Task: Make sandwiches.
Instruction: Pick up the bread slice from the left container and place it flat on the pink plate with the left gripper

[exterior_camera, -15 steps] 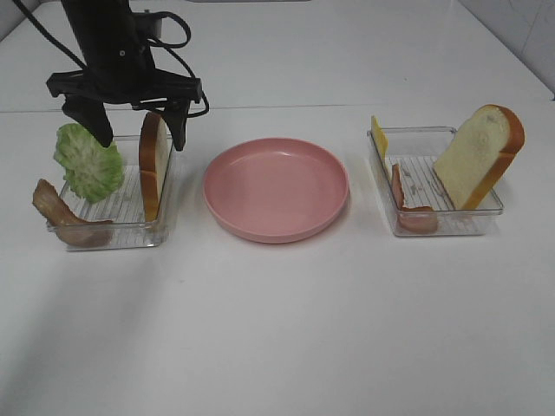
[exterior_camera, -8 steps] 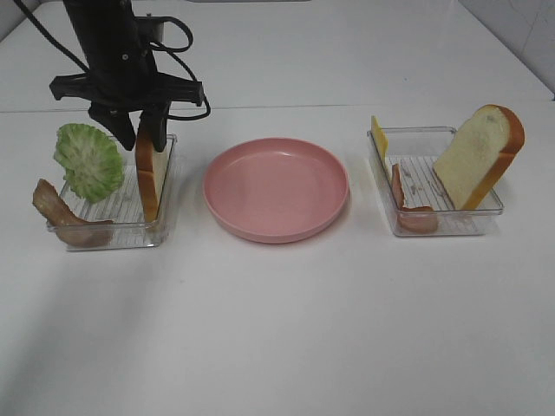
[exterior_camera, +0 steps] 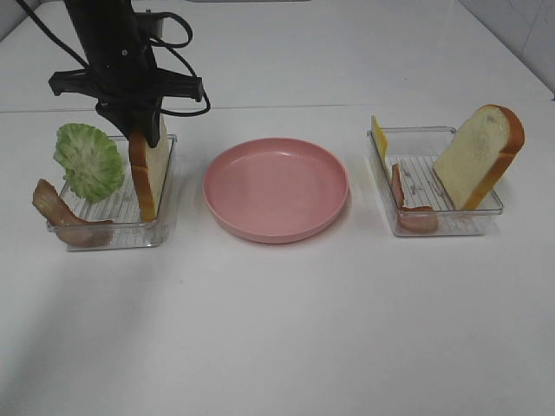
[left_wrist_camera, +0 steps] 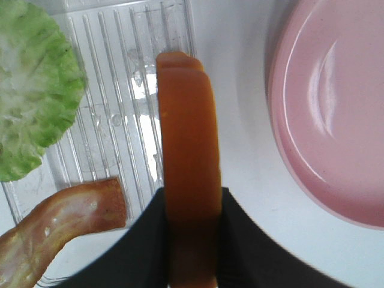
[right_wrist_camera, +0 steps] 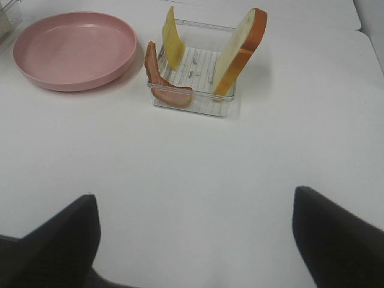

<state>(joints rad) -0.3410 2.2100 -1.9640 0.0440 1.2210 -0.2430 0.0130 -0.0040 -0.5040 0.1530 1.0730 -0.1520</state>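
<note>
**Operator:** How was the table laid out?

**Spotter:** On your white table (exterior_camera: 277, 347), the pink plate (exterior_camera: 276, 189) sat bare in the middle with a clear tray on either side. The left tray (exterior_camera: 111, 232) was just beside the plate, and the right tray (exterior_camera: 444, 227) stood about as close.

**Operator:** And the bread?

**Spotter:** Your left bread slice (exterior_camera: 149, 173) stood on edge along the plate-side wall of the left tray. Its crust was up and its long axis ran front to back. The right bread slice (exterior_camera: 481, 156) leaned in the right tray, untouched.

**Operator:** What did my grippers have?

**Spotter:** Your left gripper (exterior_camera: 139, 130) had its jaws pressed against both faces of the left bread slice, pinching across its thickness near the top. Your right gripper (right_wrist_camera: 195, 216) hung wide apart over bare table with nothing in it, well short of its tray.

**Operator:** So where next?

**Spotter:** I'd say lift, then carry it toward your right, since the plate lay directly that way from your left gripper. That arm was clearly the nearer one.

**Operator:** Fillings?

**Spotter:** The lettuce leaf (exterior_camera: 87, 160) and one bacon strip (exterior_camera: 62, 215) were in the left tray. The cheese slice (exterior_camera: 379, 136) and another bacon strip (exterior_camera: 406, 204) were in the right one.
</note>
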